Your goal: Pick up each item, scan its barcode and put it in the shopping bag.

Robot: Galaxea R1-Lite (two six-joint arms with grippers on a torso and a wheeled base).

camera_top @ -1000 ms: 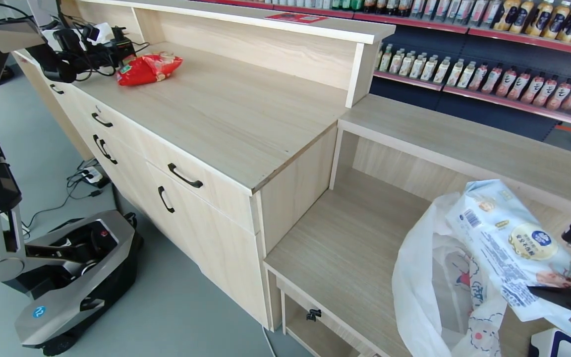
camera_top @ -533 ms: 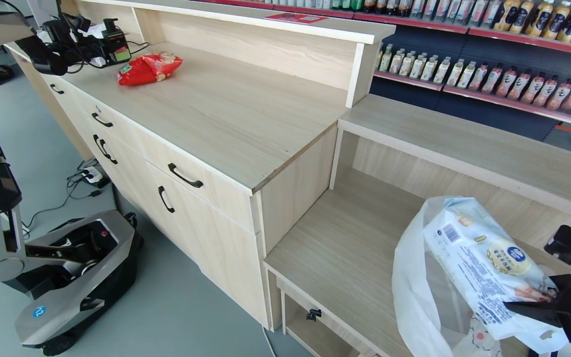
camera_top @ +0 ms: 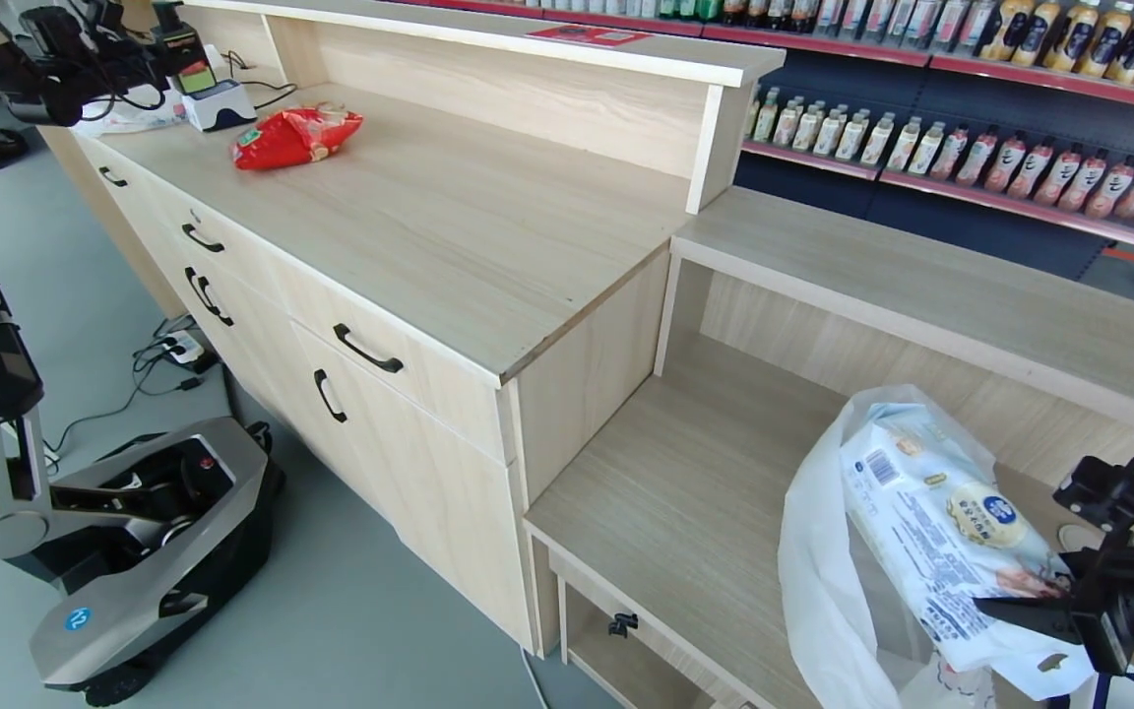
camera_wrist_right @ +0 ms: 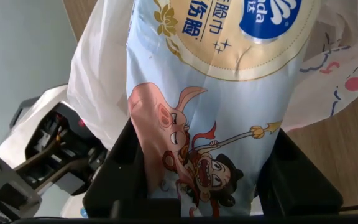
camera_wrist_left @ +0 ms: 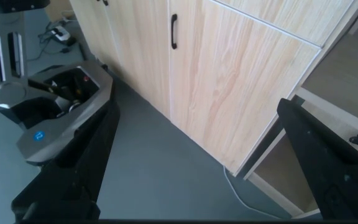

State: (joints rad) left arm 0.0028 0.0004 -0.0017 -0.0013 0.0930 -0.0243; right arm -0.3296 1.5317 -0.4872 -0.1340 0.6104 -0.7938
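While the right gripper (camera_top: 1030,611) is clamped on the near end of the pale blue packet (camera_top: 931,512), the packet lies tilted in the open mouth of the white shopping bag (camera_top: 818,551). The bag's thin rim curls over the packet's far end. The right wrist view shows the 2 black fingers (camera_wrist_right: 126,168) pressed against either side of the packet's cartoon-printed end, with the bag's plastic on both sides of it. A barcode (camera_top: 880,468) faces up near the far end of the packet.

The bag stands at the near right, on the low wooden desk (camera_top: 685,492) beside the taller counter (camera_top: 449,226).

The left gripper (camera_wrist_left: 197,109) has its 2 fingers spread wide with nothing between them. It hangs above the grey floor, in front of the counter's cupboard doors.

At the far left of the counter top lies a red snack bag (camera_top: 293,138). Just beyond it a barcode scanner (camera_top: 213,98) sits on its white stand. Shelves of bottles (camera_top: 941,148) line the far right.
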